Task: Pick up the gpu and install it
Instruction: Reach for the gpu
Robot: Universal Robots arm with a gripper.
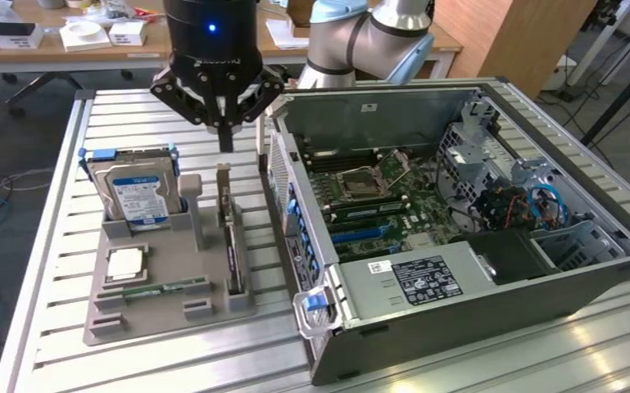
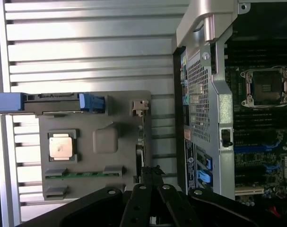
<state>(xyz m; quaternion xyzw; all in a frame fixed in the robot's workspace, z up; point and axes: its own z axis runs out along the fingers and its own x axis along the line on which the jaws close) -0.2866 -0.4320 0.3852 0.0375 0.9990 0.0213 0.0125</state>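
Found the gripper hung high over the grey tray on the slatted table. Had its jaws squeezed close together, with nothing held between them. Looked the same from the wrist view: tips side by side, no real gap.

Found the gpu down below, stood up on its thin edge in a slot of that tray. Sat on the side of the tray next to the open computer case, near the case wall. Not lifted, not touched, well apart from the tips.

Ran long from the hard drive end of the tray to the memory stick end, alongside the case wall. Had its pale metal end piece at the hard drive end.

Lay below the jaws and in line with them, with no step to the exterior view's left or right between the tips and the card's top edge. Could not tell the exact spot along the card's length under the tips.

Seemed turned the right way too: one finger toward the hard drive side, one toward the case side, so set to close across the thin card and not along it. Looked too tight just then to slip over the top edge.

Saw the case open on its side, green board facing up. No gpu in it yet.
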